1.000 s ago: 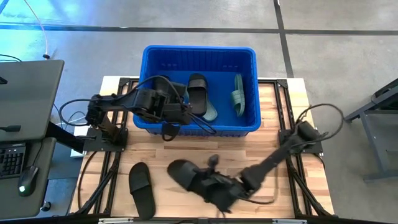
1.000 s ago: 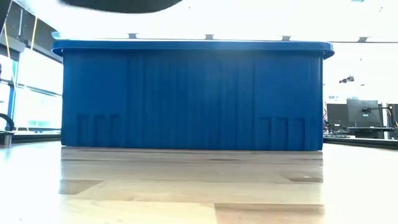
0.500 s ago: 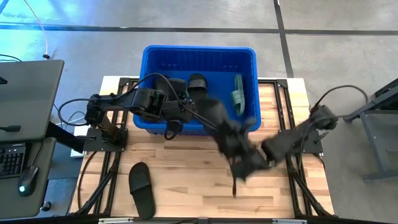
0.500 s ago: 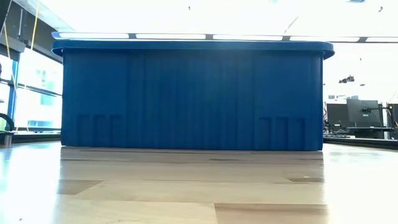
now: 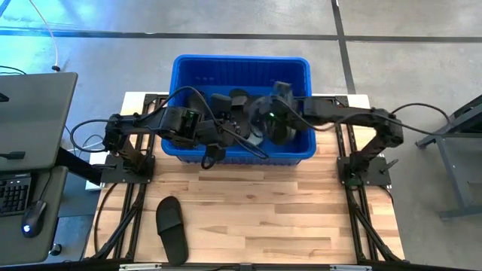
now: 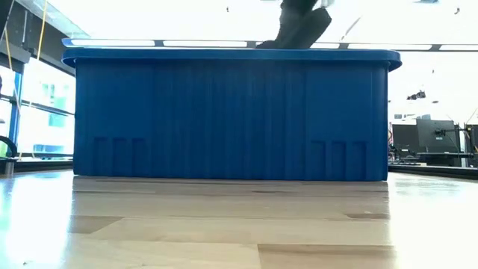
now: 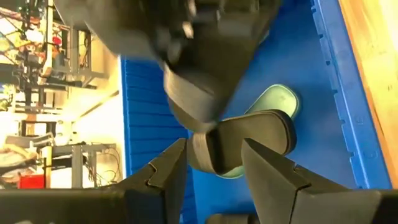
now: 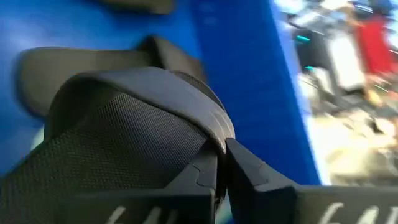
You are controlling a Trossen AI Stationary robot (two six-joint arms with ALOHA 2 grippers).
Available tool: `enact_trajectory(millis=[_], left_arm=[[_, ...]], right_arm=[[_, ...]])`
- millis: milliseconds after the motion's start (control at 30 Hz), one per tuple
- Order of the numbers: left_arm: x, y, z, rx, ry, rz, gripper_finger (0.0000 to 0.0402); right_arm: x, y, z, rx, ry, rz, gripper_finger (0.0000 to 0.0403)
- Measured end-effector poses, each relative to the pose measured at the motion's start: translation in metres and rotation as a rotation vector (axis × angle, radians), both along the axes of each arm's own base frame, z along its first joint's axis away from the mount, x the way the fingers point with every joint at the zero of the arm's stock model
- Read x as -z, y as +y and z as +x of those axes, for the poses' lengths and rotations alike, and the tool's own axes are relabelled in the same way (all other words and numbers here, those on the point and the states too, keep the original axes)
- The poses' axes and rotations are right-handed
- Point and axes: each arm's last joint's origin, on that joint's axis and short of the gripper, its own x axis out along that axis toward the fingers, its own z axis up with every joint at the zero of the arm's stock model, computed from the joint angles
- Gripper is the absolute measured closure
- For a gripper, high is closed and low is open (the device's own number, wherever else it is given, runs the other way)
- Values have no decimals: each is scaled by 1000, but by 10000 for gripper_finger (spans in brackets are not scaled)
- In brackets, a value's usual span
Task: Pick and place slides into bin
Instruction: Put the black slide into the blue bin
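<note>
The blue bin (image 5: 188,75) stands at the table's far middle; it fills the low view (image 6: 224,119). My right gripper (image 5: 273,114) is over the bin, shut on a black slide (image 8: 118,130), which shows above the rim in the low view (image 6: 299,22). My left gripper (image 7: 214,165) is open and empty inside the bin's left half (image 5: 226,126). Below it a black slide (image 7: 249,134) lies on a green slide (image 7: 277,99) on the bin floor. Another black slide (image 5: 171,228) lies flat on the table at the near left. My right gripper pinches the black slide's wide strap at its edge (image 8: 208,127) between its two fingers (image 8: 249,168). The slide is lifted clear, above the bin's inside. Its sole shows beneath the strap.
A further black slide (image 5: 239,98) lies in the bin toward its far wall. The two arms are close together over the bin. A desk with a keyboard and mouse (image 5: 30,218) stands left of the table. Bare wooden table (image 5: 263,226) lies in front of the bin.
My right gripper has risen from the table's near middle and swung toward the far edge with the black slide, which was lifted clear of the table and now hangs over the bin.
</note>
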Motion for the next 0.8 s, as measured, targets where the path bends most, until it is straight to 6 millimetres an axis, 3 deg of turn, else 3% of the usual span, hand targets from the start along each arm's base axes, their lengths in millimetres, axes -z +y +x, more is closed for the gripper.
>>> enact_trajectory(millis=[167,367,567,800], left_arm=[[0,0,0,18,19,11,259],[1,0,-1,40,60,27,259],[2,0,-2,41,69,27,259],[3,0,-4,28,82,16,259]], right_arm=[[32,-26,28,-164,77,112,403],[62,-40,48,-159,147,109,399],[73,-42,51,-114,159,155,363],[79,-40,44,-51,181,251,287]])
